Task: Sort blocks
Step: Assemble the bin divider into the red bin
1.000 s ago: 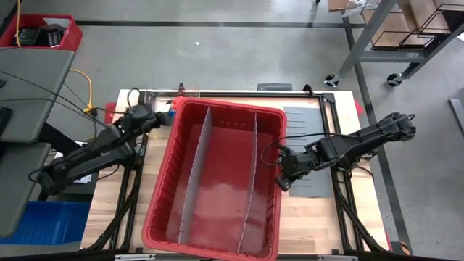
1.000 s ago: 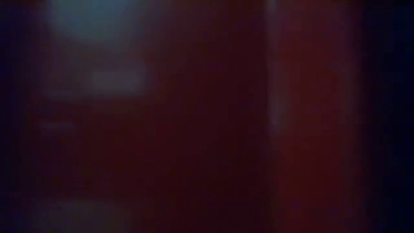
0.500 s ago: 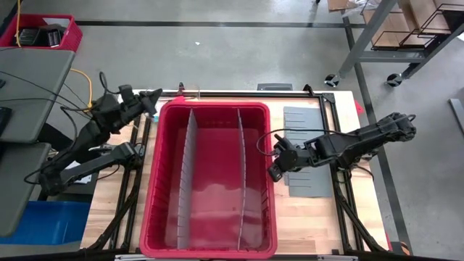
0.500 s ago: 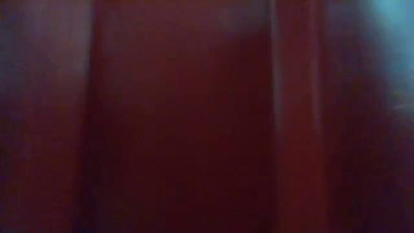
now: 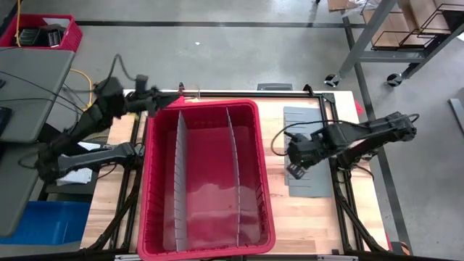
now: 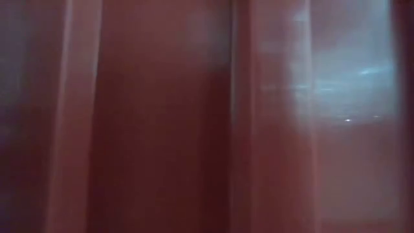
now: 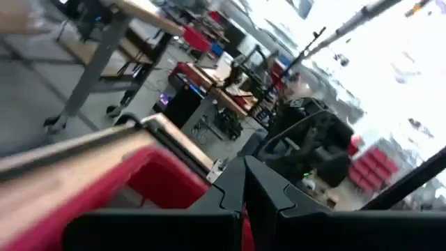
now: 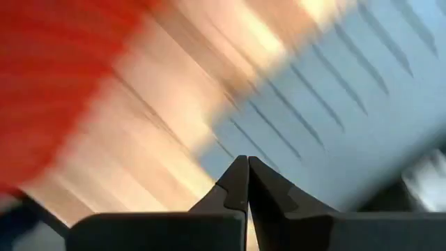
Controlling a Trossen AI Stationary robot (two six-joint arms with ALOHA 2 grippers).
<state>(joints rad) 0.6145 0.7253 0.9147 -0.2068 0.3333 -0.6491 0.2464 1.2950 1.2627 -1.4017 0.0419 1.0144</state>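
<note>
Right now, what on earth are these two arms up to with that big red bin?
Neither arm holds anything. A big red bin with two grey dividers sits on the wooden table. The left gripper is shut, up at the bin's far left corner. The right gripper is shut too, over the grey slotted sheets beside the bin. No blocks show in the bin's compartments, so sorting doesn't appear to have started.

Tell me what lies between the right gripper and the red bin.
In the high view, only bare wooden table separates the right gripper, shut over the grey slotted sheets, from the red bin. No blocks show there.
</note>
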